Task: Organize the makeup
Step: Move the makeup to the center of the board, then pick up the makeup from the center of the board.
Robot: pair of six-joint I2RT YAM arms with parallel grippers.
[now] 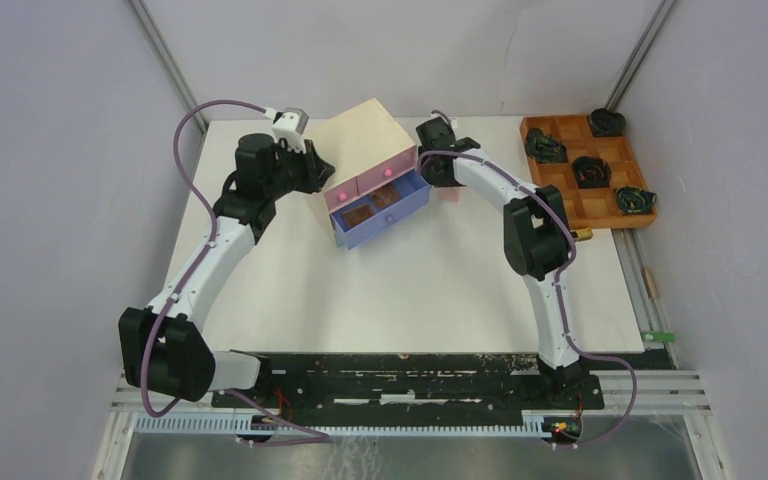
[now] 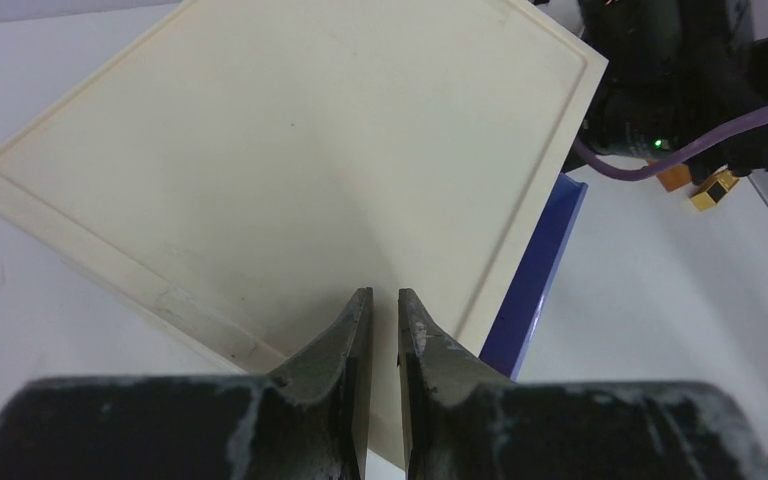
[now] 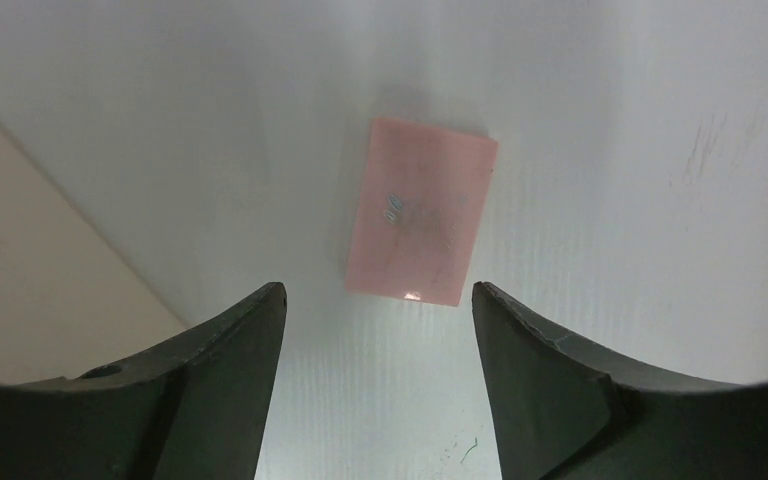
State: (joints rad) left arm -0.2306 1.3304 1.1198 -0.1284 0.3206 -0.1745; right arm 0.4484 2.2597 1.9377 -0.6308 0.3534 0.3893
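The pale wooden chest (image 1: 370,130) stands at the back of the table, its blue drawer (image 1: 385,215) pulled open. Two brown palettes (image 1: 360,212) lie inside the drawer. My left gripper (image 2: 384,292) is shut and empty, just above the chest's flat top (image 2: 290,150), near its left corner in the top view (image 1: 320,172). My right gripper (image 3: 378,290) is open and empty, held over a flat pink rectangular piece (image 3: 422,224) on the table to the right of the chest (image 1: 450,193). A gold tube (image 1: 582,235) lies by the right arm. A green tube (image 1: 660,337) lies past the mat's right edge.
An orange-brown wooden grid tray (image 1: 600,205) with several dark coiled objects sits at the back right. Two pink drawers (image 1: 365,180) above the blue one are closed. The blue drawer's edge (image 2: 535,270) juts out beside the left gripper. Grey walls close in the table.
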